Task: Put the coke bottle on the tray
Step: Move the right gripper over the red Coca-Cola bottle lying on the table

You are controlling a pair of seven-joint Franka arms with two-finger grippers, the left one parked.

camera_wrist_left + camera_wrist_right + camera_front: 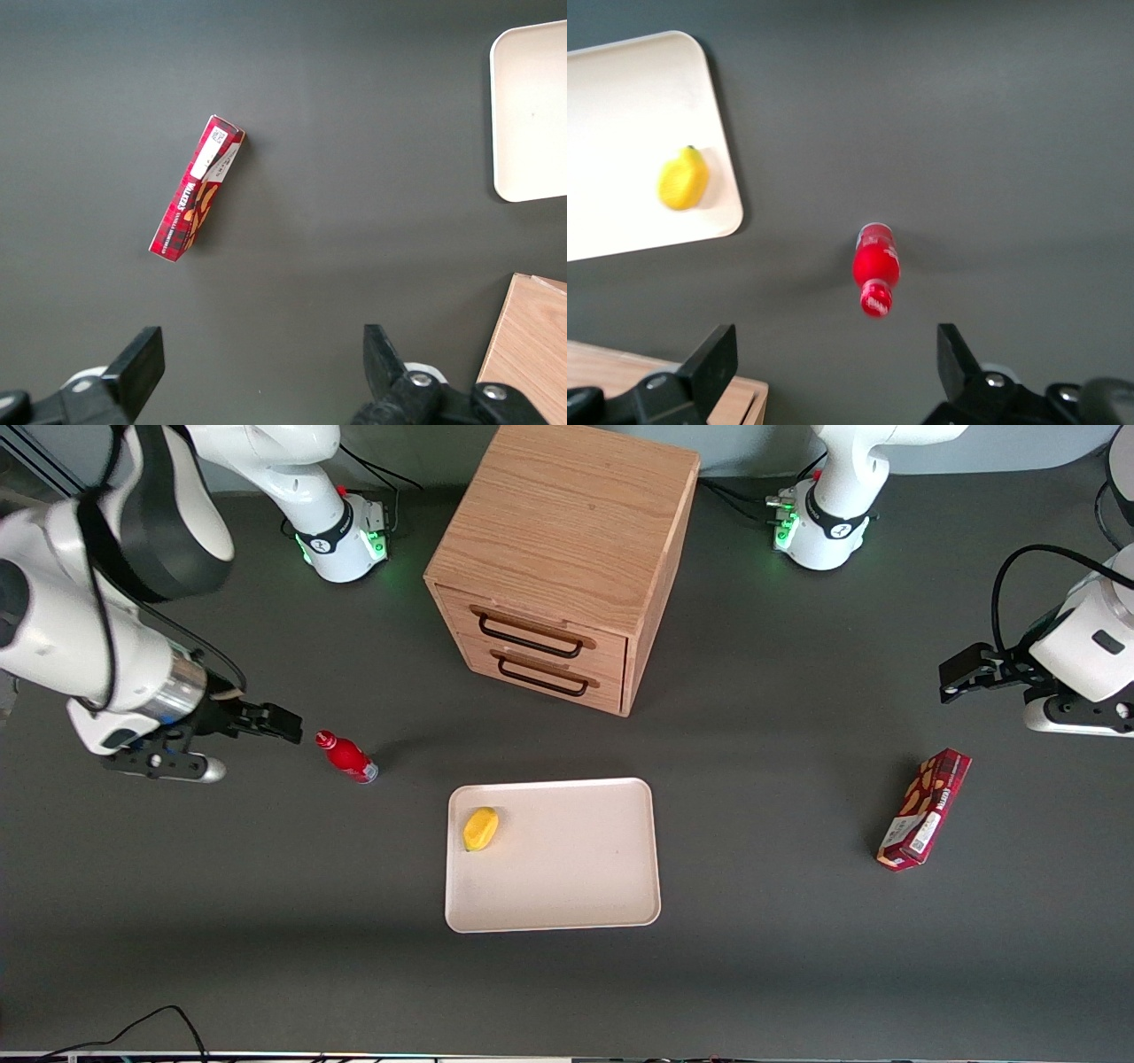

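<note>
While pincer [282, 724] gapes, lemon [480, 829] occupies tray [567, 886].

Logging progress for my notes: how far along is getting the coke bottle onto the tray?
Early stage. Nothing is done yet: the coke bottle stands on the table, off the tray, which holds only a lemon. In hand: the gripper hangs open well above the level of the bottle, not touching it. Left: grasp, carry, set it on the tray.

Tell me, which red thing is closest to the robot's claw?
The coke bottle: small, round, red-capped, standing well below the open gripper. The other red thing, the flat snack box, lies toward the parked arm's end of the table.
</note>
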